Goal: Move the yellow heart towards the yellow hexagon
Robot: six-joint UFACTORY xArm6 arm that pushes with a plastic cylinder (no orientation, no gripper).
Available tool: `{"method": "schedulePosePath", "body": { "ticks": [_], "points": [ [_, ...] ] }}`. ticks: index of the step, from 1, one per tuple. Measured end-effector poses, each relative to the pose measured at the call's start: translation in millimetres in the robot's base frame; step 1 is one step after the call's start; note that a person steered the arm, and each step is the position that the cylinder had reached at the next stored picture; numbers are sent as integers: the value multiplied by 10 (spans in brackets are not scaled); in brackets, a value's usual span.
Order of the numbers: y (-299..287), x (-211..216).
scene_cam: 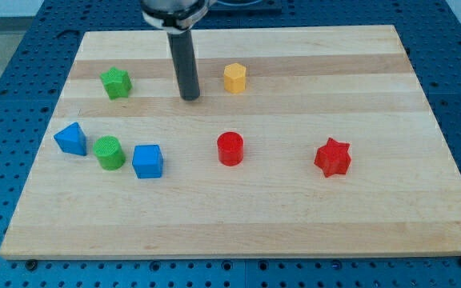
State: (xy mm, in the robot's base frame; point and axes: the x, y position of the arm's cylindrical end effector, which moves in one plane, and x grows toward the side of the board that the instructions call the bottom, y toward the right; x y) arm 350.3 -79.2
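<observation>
Wooden board [238, 224] on a blue perforated bench [6, 120], seen from one camera.

Nearest the view's bottom lies a row of five blocks across the board's middle. From the view's left: a blue block [70, 138] of angular, wedge-like outline; a green cylinder [110, 152] just beside it, whether touching cannot be told; a blue cube [147, 161] near the cylinder but apart from it; a red cylinder [230, 149] near the board's centre; and a red star [332, 157] well apart toward the view's right.

Farther up, toward the view's top, stand two more blocks: a green star [116, 82] at the view's left and a yellow hexagon [234, 78] right of centre. Between them the dark rod descends from the arm at the top edge, and my tip [190, 98] meets the board just left of the hexagon, near it but not touching, and well to the right of the green star.

The arm carries no claw, so no spread or pressed state applies; the rod touches no block.

A yellow heart cannot be found: the hexagon is the only yellow block visible, and whether the rod hides another cannot be told.
</observation>
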Motion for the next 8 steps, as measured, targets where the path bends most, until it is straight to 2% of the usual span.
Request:
{"method": "schedulePosePath", "body": {
  "ticks": [1,2,4,5,6,8],
  "points": [
    [109,-62],
    [48,88],
    [-724,44],
    [-755,-278],
    [-596,-721],
    [-18,-774]
  ]
}}
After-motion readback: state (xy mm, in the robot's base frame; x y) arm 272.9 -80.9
